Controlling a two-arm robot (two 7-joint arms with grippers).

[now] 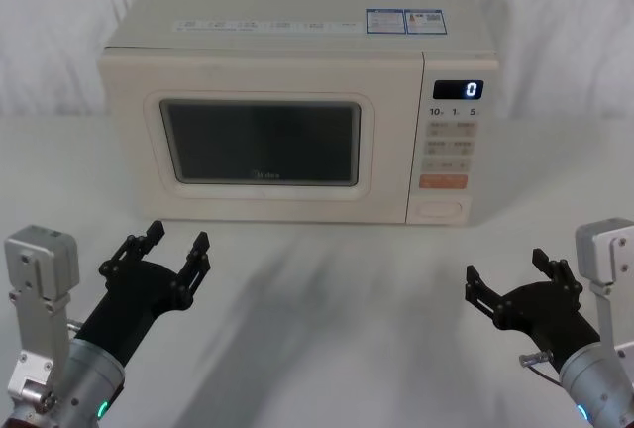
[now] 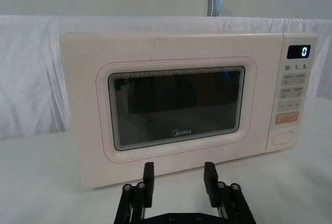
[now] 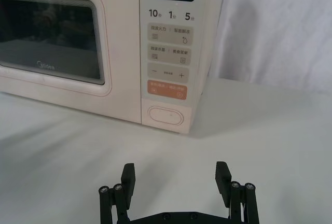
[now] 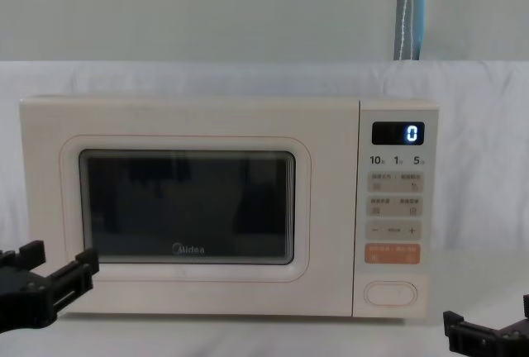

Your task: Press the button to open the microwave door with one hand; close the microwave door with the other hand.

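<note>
A cream microwave stands at the back of the white table. Its door (image 1: 260,141) (image 2: 176,107) (image 4: 186,208) (image 3: 52,32) with the dark glass window is shut flush. The wide cream oval button (image 1: 440,212) (image 2: 283,138) (image 3: 166,115) (image 4: 391,292) sits at the bottom of the control panel, under an orange rectangular button. My left gripper (image 1: 178,247) (image 2: 179,177) (image 4: 56,268) is open, low in front of the door's left part, clear of it. My right gripper (image 1: 507,269) (image 3: 175,175) is open too, in front of the panel and short of the button.
The panel's display (image 1: 458,89) reads 0. White cloth covers the table (image 1: 317,279) and hangs behind the microwave. Open table surface lies between the grippers and the microwave's front.
</note>
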